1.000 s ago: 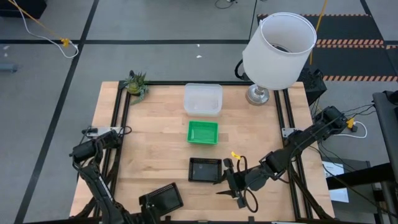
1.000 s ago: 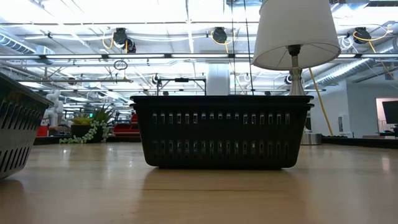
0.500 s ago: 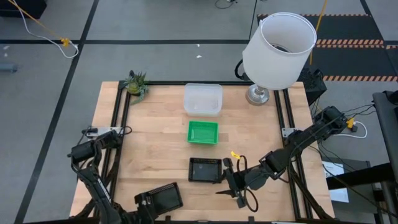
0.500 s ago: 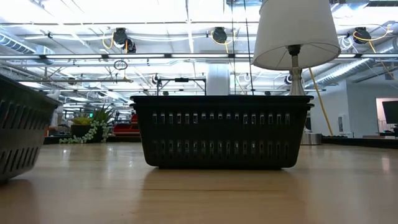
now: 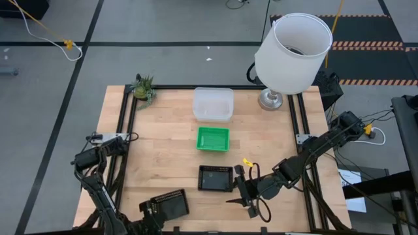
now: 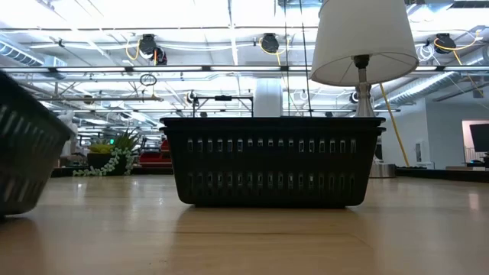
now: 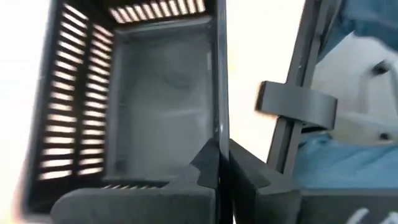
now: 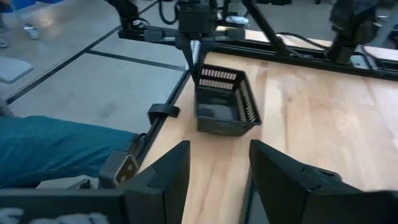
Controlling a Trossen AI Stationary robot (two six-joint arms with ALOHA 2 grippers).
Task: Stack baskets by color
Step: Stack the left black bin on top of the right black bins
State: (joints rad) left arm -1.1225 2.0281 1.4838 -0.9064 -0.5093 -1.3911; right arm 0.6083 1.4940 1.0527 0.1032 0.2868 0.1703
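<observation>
Leftmost, the left gripper [image 5: 147, 210], fingers pinched shut on one wall, holds a black basket [image 5: 168, 205] at the table's [image 5: 163, 156] near edge. Centrally lie black stack [image 5: 215, 177], green basket [image 5: 213, 138], clear basket [image 5: 213, 104]. Rightward, the right gripper [image 5: 242, 190] stands open, empty.
</observation>
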